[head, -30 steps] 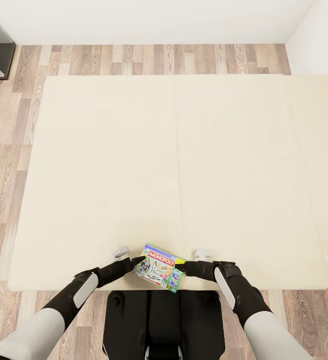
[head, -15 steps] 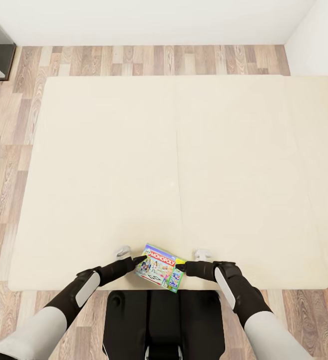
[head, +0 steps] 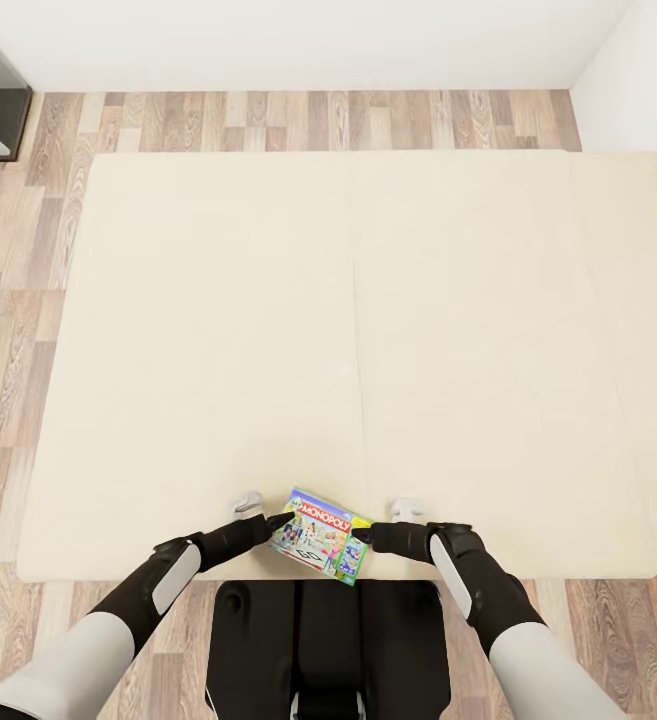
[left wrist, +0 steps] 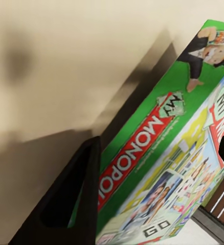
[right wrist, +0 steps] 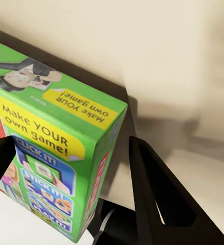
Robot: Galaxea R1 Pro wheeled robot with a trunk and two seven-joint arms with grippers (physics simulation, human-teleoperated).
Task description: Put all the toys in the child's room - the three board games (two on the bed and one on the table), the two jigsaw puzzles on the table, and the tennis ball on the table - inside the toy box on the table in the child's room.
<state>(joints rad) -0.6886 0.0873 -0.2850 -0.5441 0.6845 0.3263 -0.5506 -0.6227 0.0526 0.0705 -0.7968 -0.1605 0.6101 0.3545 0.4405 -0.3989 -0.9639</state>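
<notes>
Between both sets of spread fingers (head: 280, 521) (neither gripping) lies green-edged Monopoly box (head: 320, 534).

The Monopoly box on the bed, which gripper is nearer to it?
Neither clearly: both are at it. The left gripper is against the left end of the Monopoly box, the right gripper against its right end, near the bed's front edge.
</notes>
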